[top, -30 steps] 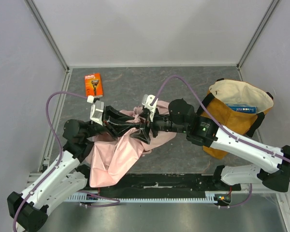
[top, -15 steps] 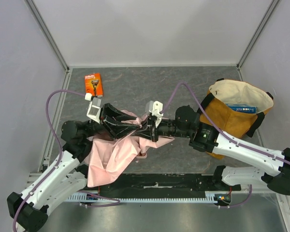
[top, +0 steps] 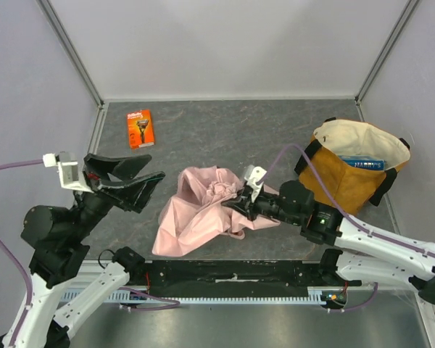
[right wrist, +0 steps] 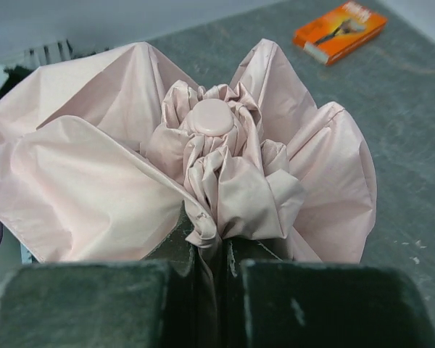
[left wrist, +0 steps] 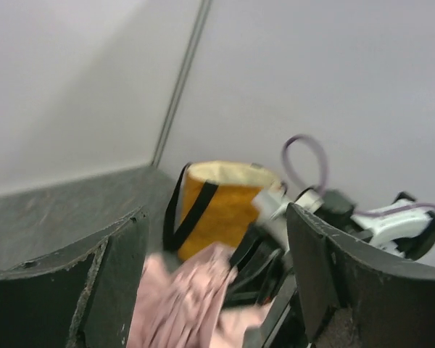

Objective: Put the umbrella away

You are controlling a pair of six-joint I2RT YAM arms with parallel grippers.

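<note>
Pinched between the closed jaws of the right gripper point(top: 239, 202) is a fold of the umbrella point(top: 197, 212), just below its round cap point(right wrist: 212, 116). The umbrella is held up as a crumpled pink bundle over the table point(top: 225, 130), near the middle of its front half. From the grip, the fabric is drawn out leftward and toward the near edge. No shaft or handle can be made out, so the true long axis cannot be told.

The left gripper point(top: 127, 185) is held raised, well apart to the left, its fingers wide and empty; the right arm is plainly the nearer.

The mustard tote bag point(top: 348, 181) is stood open-mouthed to the right, beyond the right arm's own forearm, which is judged the only thing in the way. An orange razor pack point(top: 139, 127) is lain far off at the back left.
</note>
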